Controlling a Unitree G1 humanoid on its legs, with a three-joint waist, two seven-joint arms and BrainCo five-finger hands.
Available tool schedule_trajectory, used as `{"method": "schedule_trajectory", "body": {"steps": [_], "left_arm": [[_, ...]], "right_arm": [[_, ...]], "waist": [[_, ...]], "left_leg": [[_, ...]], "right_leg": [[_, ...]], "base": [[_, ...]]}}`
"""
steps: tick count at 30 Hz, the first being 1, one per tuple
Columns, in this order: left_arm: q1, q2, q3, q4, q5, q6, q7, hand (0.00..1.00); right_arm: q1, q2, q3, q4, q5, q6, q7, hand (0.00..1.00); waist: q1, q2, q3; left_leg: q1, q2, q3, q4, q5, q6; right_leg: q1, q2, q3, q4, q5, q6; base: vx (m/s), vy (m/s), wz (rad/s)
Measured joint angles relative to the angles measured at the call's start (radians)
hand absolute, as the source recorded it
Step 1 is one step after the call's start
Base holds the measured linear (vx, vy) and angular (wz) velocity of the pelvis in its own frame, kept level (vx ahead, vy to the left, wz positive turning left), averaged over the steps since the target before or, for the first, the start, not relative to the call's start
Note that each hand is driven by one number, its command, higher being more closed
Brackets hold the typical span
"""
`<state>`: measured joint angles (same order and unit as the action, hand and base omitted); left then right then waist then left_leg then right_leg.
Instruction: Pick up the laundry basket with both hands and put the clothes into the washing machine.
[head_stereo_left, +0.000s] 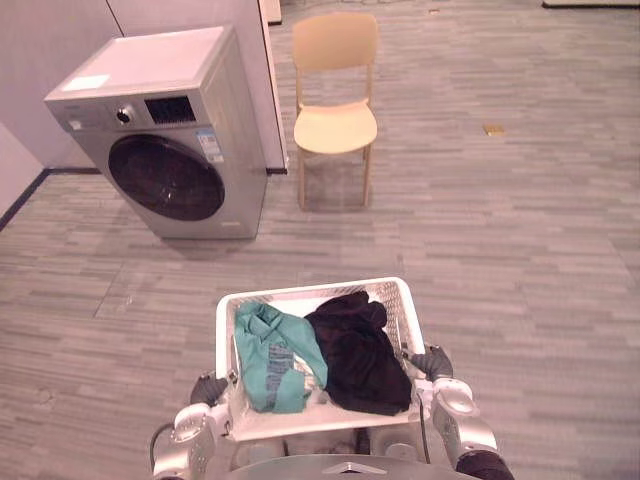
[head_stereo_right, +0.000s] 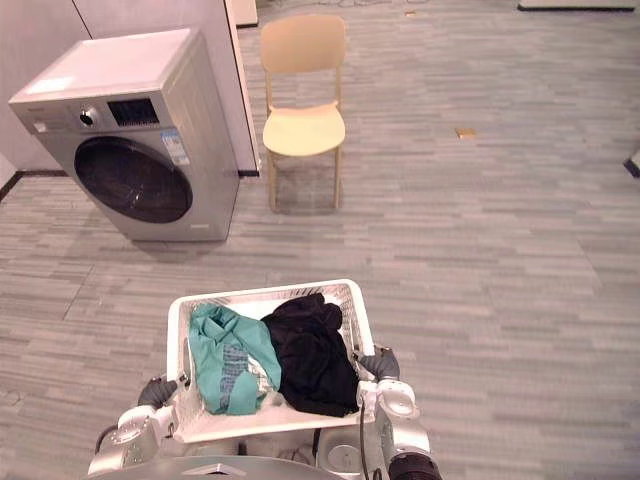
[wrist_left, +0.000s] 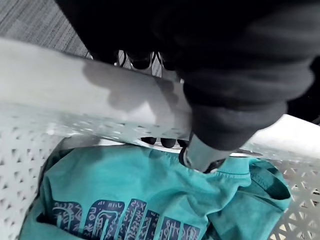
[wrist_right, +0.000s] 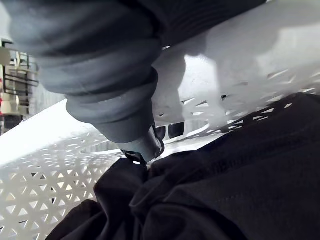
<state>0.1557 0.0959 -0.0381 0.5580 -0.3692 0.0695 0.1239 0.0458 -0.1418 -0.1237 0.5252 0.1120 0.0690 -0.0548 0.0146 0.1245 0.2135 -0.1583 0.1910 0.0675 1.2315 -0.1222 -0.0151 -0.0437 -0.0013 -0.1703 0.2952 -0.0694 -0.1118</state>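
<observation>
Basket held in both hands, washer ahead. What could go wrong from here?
1. The washing machine door looks shut while the left hand and right hand are both curled on the rim of the laundry basket, so nothing is free to open it.
2. The black garment is heaped against the rim by the right hand; a tilt could spill it.
3. The chair stands close beside the machine and could be bumped on approach.
</observation>
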Motion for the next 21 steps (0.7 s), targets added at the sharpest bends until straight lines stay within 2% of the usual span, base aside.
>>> {"method": "schedule_trajectory", "body": {"steps": [1,2,3,4,5,6,7,8,9,10,11,12,13,14,15,16,17,19,20,21], "left_arm": [[-0.007,0.012,0.001,-0.008,0.0,-0.001,0.0,1.0],[-0.01,0.013,0.005,-0.011,0.0,-0.004,0.0,1.0],[-0.01,0.011,0.015,-0.023,-0.001,-0.009,-0.001,1.0],[-0.011,0.003,0.02,-0.028,-0.002,-0.013,-0.001,1.0],[-0.012,0.0,0.02,-0.028,-0.002,-0.013,-0.001,1.0],[-0.01,-0.007,0.019,-0.027,-0.002,-0.012,-0.001,1.0],[-0.011,-0.018,0.02,-0.028,-0.002,-0.015,-0.001,1.0],[-0.012,-0.021,0.019,-0.028,-0.001,-0.016,-0.001,1.0],[-0.013,0.001,0.026,-0.006,0.0,-0.013,0.0,1.0],[-0.013,0.007,0.026,-0.003,0.0,-0.013,0.0,1.0],[-0.012,0.019,0.026,0.009,0.0,-0.006,0.0,1.0],[-0.013,0.021,0.02,0.013,0.0,-0.001,0.0,1.0],[-0.014,0.023,0.017,0.015,0.0,0.001,0.0,1.0],[-0.025,0.036,0.009,0.019,0.0,0.009,0.0,1.0],[-0.018,0.048,-0.007,0.023,0.001,0.022,0.0,1.0],[-0.012,0.052,-0.011,0.023,0.001,0.022,0.0,1.0],[-0.011,0.06,-0.014,0.021,0.001,0.022,0.0,1.0],[-0.027,0.063,-0.016,0.02,0.0,0.023,0.0,1.0],[-0.051,0.062,-0.02,0.02,0.0,0.022,0.0,1.0],[-0.071,0.063,-0.028,0.019,0.0,0.022,0.0,1.0]], "right_arm": [[-0.011,0.005,-0.001,-0.001,0.006,-0.004,0.0,1.0],[-0.021,0.005,0.001,-0.002,0.008,-0.01,0.0,1.0],[-0.05,0.005,0.002,-0.003,0.008,-0.021,-0.001,1.0],[-0.071,0.0,0.003,-0.001,0.007,-0.022,-0.001,1.0],[-0.075,-0.007,0.006,0.0,0.006,-0.022,-0.001,1.0],[-0.075,-0.02,0.018,0.002,0.007,-0.023,0.0,1.0],[-0.074,-0.037,0.025,0.005,0.006,-0.023,0.002,1.0],[-0.074,-0.038,0.024,0.01,0.006,-0.023,0.001,1.0],[-0.074,-0.013,0.024,0.052,0.004,-0.019,0.0,1.0],[-0.072,-0.008,0.026,0.055,0.003,-0.017,0.0,1.0],[-0.063,-0.002,0.035,0.055,-0.002,-0.02,0.001,1.0],[-0.054,0.002,0.033,0.056,-0.005,-0.024,0.001,1.0],[-0.047,0.006,0.029,0.06,-0.006,-0.024,0.001,1.0],[-0.044,0.018,0.026,0.079,-0.01,-0.022,0.002,1.0],[-0.025,0.018,0.033,0.079,-0.019,-0.016,0.002,1.0],[-0.016,0.017,0.039,0.078,-0.026,-0.018,0.002,1.0],[-0.009,0.02,0.043,0.073,-0.032,-0.027,0.005,1.0],[-0.005,0.022,0.04,0.038,-0.032,-0.027,0.009,1.0],[-0.006,0.023,0.024,0.024,-0.032,-0.029,0.009,1.0],[-0.007,0.024,0.003,0.009,-0.032,-0.029,0.009,1.0]], "waist": [[0.012,-0.024,0.01],[0.019,-0.033,0.011],[0.028,-0.038,0.01],[0.036,-0.039,0.011],[0.042,-0.041,0.01],[0.047,-0.031,0.004],[0.047,-0.001,-0.017],[0.048,0.01,-0.023],[0.051,-0.033,-0.038],[0.051,-0.051,-0.046],[0.046,-0.098,-0.065],[0.036,-0.119,-0.055],[0.033,-0.128,-0.049],[0.022,-0.14,-0.028],[0.014,-0.124,-0.019],[0.012,-0.111,-0.016],[0.007,-0.108,-0.014],[-0.012,-0.107,-0.013],[-0.024,-0.106,-0.01],[-0.03,-0.098,-0.001]], "left_leg": [[-0.044,-0.008,0.063,-0.061,-0.026,0.013],[-0.064,-0.013,0.089,-0.127,-0.04,0.01],[-0.107,-0.033,0.105,-0.29,-0.061,0.0],[-0.126,-0.065,0.098,-0.53,-0.057,-0.012],[-0.124,-0.081,0.09,-0.668,-0.037,-0.018],[-0.127,-0.098,0.062,-0.934,0.033,-0.039],[-0.155,-0.081,0.032,-1.055,0.059,-0.075],[-0.162,-0.067,0.039,-1.061,0.059,-0.074],[-0.131,-0.104,0.073,-1.015,0.197,-0.026],[-0.124,-0.12,0.08,-1.014,0.202,-0.018],[-0.1,-0.181,0.089,-1.004,0.179,0.037],[-0.054,-0.219,0.1,-0.99,0.125,0.058],[-0.022,-0.235,0.101,-0.988,0.1,0.069],[0.057,-0.254,0.099,-0.989,0.056,0.067],[0.141,-0.255,0.083,-1.0,0.035,0.077],[0.182,-0.256,0.077,-1.018,0.03,0.078],[0.266,-0.265,0.06,-1.081,0.03,0.078],[0.306,-0.278,0.019,-1.119,0.024,0.082],[0.329,-0.283,-0.018,-1.137,0.015,0.081],[0.365,-0.279,-0.045,-1.154,-0.006,0.073]], "right_leg": [[0.083,-0.01,0.02,-0.063,-0.011,0.007],[0.111,-0.016,0.03,-0.088,-0.011,0.008],[0.158,-0.026,0.054,-0.129,-0.019,0.023],[0.195,-0.039,0.075,-0.162,-0.028,0.038],[0.213,-0.05,0.081,-0.177,-0.037,0.052],[0.257,-0.057,0.092,-0.217,-0.052,0.075],[0.283,-0.036,0.105,-0.246,-0.081,0.105],[0.304,-0.031,0.107,-0.245,-0.106,0.115],[0.347,-0.085,0.133,-0.176,-0.184,0.148],[0.336,-0.105,0.138,-0.139,-0.2,0.156],[0.246,-0.17,0.161,0.083,-0.216,0.183],[0.139,-0.206,0.201,0.365,-0.125,0.24],[0.086,-0.215,0.22,0.5,-0.033,0.275],[-0.005,-0.219,0.228,0.756,0.039,0.283],[-0.059,-0.214,0.176,0.88,0.014,0.247],[-0.082,-0.215,0.142,0.891,-0.009,0.226],[-0.148,-0.221,0.061,0.845,-0.069,0.191],[-0.212,-0.219,-0.002,0.708,-0.115,0.177],[-0.244,-0.216,-0.04,0.56,-0.134,0.174],[-0.236,-0.204,-0.065,0.333,-0.112,0.179]], "base": [[0.68,-0.118,-0.25],[0.63,-0.081,-0.51],[0.62,-0.001,-0.68],[0.62,0.032,-0.65],[0.61,0.093,-0.46],[0.63,0.162,-0.37],[0.77,0.289,-0.32],[0.82,0.383,-0.38],[0.69,0.334,-0.28],[0.69,0.289,-0.27],[0.65,0.254,-0.06],[0.64,0.265,0.05],[0.62,0.258,0.22],[0.59,0.229,0.27],[0.59,0.213,0.24],[0.67,0.206,0.21],[0.54,0.139,0.22],[0.54,0.06,0.51],[0.57,-0.018,0.9],[0.49,-0.04,0.89]]}}
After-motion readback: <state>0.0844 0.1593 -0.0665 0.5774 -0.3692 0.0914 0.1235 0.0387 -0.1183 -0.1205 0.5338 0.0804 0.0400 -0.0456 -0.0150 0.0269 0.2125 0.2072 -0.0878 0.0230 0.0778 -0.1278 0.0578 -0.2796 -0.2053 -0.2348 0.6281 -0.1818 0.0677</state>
